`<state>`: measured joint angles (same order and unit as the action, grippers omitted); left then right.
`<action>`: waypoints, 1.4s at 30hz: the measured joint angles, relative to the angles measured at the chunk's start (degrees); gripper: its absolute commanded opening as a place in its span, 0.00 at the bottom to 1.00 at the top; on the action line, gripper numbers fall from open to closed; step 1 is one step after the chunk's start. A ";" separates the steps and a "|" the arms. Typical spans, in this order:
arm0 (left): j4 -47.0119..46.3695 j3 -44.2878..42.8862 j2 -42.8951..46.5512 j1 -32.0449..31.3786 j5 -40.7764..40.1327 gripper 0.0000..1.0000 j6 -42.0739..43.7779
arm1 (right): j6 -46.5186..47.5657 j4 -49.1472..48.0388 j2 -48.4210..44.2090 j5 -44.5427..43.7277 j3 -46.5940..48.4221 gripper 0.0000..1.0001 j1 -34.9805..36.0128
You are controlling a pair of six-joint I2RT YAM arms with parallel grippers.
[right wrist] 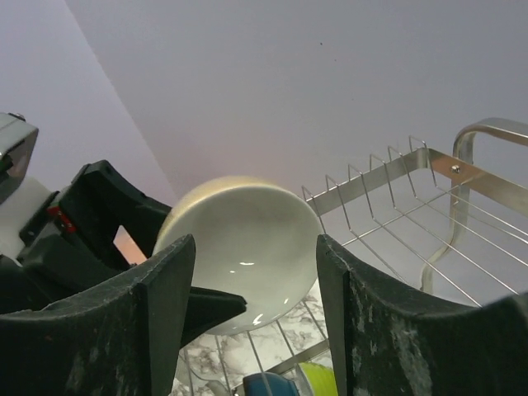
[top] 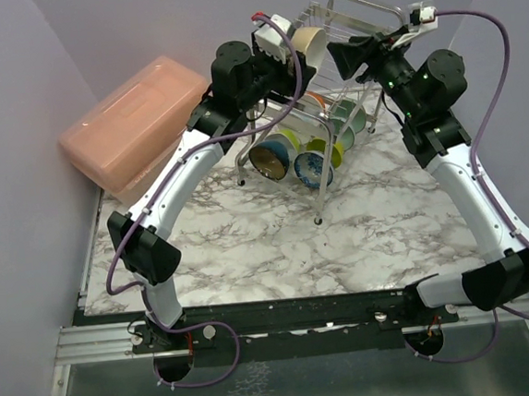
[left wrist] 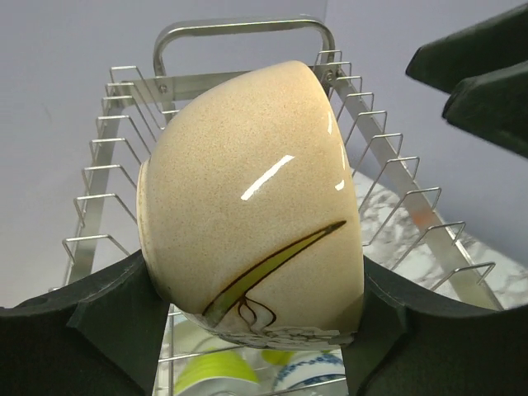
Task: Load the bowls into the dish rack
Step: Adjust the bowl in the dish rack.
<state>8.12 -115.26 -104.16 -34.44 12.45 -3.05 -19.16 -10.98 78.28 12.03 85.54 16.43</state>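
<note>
A marbled tabletop [top: 250, 246] fills most of the floor of the scene. Near the back of it stands the shiny wire rack [left wrist: 239, 27], with two shelves, one above the other. To the left of the rack lies a pink box [top: 133, 126] with its lid on.

Two arms reach up to the rack. The left arm [top: 188, 172] comes at the rack from its left side. The right arm [top: 473, 194] comes at it from its right side.

The cream bowl [left wrist: 247, 198] is up over the left end of the rack's top shelf. It is tipped on its side. Its white inside faces the right arm. It has a thin leaf line on its outside. I cannot tell if it touches the wires.

The other bowls [top: 310, 169] stand on edge in a row on the rack's lower shelf. One is blue and white, one is lime, and one is green.

The left fingers [left wrist: 115, 318] pinch the cream bowl, one on each side. The right fingers [right wrist: 165, 330] are spread apart and hold nothing. They sit over the top shelf, just beside the cream bowl's open mouth.
</note>
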 measured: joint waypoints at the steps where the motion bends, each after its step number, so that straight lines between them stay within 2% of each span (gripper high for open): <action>1: -0.13 0.00 0.00 -0.48 -0.63 0.00 2.10 | -0.31 0.68 -0.61 0.02 0.04 0.65 0.00; 11: -0.70 0.00 0.37 -3.21 -4.55 0.00 21.16 | -4.39 10.88 -1.40 0.44 4.96 0.67 0.00; 16: -1.31 0.00 0.57 -3.96 -4.70 0.00 29.92 | -7.28 13.60 -1.27 2.19 5.27 0.73 0.00; 30: -3.56 2.36 2.01 -4.83 -4.81 0.00 49.90 | -14.84 14.16 -0.63 6.56 5.55 0.77 -2.27; 33: -4.13 3.32 2.58 -5.07 -5.22 0.00 53.68 | -16.57 14.03 0.85 8.07 7.32 0.76 -3.15; 42: -5.05 4.68 3.21 -5.73 -8.46 0.00 61.92 | -26.47 9.62 6.05 16.83 8.57 0.63 -4.76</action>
<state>3.07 -110.59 -100.95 -40.16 3.99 58.87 -45.63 -1.37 84.33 28.86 94.11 11.66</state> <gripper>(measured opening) 0.711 0.659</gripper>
